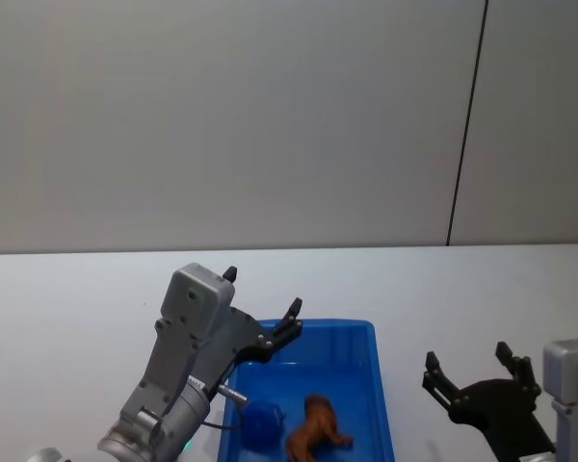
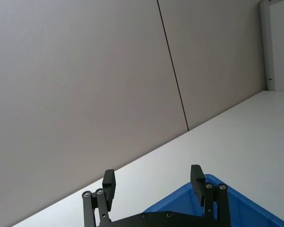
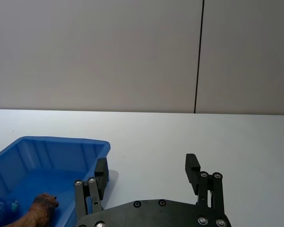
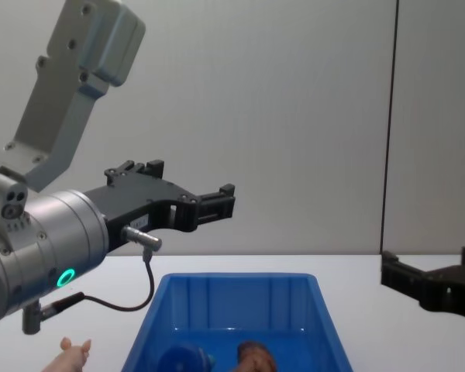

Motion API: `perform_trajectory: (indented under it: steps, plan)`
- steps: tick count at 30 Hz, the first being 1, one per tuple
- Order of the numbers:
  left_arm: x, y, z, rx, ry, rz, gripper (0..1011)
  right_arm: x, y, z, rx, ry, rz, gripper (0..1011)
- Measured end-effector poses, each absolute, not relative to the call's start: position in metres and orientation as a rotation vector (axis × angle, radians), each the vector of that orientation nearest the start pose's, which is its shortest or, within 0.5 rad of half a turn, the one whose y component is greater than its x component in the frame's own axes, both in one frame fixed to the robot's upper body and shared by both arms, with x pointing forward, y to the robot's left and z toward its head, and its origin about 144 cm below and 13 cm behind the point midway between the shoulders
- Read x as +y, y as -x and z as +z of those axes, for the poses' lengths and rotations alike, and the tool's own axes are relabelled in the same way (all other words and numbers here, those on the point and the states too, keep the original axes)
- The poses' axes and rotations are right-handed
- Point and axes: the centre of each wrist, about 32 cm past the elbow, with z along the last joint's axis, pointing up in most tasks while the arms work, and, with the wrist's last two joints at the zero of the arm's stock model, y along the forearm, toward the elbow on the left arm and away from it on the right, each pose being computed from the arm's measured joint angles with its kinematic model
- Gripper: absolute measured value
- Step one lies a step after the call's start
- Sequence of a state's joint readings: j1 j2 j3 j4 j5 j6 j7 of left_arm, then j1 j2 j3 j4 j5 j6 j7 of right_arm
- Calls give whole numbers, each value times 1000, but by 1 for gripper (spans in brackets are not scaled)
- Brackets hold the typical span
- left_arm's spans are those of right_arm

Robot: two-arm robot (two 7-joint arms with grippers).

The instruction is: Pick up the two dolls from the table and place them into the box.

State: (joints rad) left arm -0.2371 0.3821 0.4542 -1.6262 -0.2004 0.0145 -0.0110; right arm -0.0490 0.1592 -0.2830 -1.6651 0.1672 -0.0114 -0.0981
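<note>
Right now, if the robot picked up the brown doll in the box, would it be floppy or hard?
Probably a bit soft: the brown doll looks shaggy, so a grip may sink in. It likely won't roll, since it lies stretched out on the box floor. It seems light, being small beside the box.

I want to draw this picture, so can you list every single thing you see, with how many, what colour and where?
box: 1, bright blue, on the table
blue thing: 1, blue, inside the box
brown doll: 1, shaggy brown, inside the box, beside the blue thing
pink doll: 1, pale pink, on the table left of the box
table: 1, white, under everything
wall: 1, grey with a dark seam, behind the table
left hand: 1, black, open, raised above the box's left edge
right hand: 1, black, open, right of the box
</note>
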Motion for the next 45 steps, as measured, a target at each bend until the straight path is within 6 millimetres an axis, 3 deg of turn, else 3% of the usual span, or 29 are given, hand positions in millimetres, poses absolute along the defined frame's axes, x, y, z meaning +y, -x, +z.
perform_trajectory:
  steps: [45]
  plan:
    - [230,-447,1209,38,-322,1372,1001,-184,-424,1146,8,-28,-1437,1001]
